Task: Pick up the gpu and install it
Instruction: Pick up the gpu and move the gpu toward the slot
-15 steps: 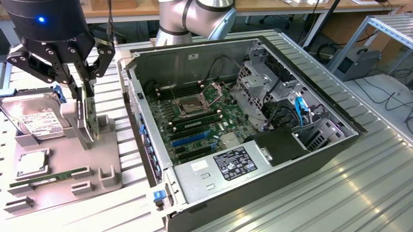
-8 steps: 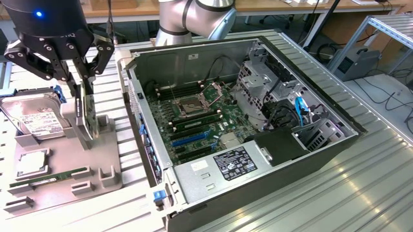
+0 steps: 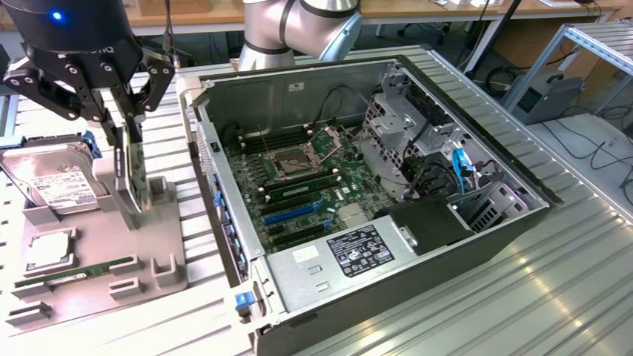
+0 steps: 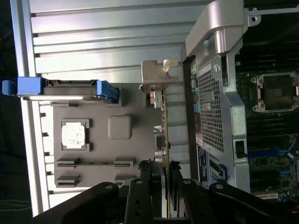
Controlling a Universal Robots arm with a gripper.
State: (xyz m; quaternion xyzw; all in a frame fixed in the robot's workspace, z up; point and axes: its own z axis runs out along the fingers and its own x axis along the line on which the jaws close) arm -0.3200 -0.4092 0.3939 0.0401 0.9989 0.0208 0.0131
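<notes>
Graphics card hung on edge above the gray tray beside the computer case. Its long axis ran along the case wall, its bracket at the end away from the claw. Fingers flanked it; they gripped it.

The black gripper is right at the thin black card with a silver metal end, held above a flat grey tray.

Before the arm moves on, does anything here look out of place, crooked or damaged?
Nothing stands out. The gpu is held upright above the grey holder with the gripper at its top edge; the hard drive, processor and memory stick sit in their own slots.
</notes>
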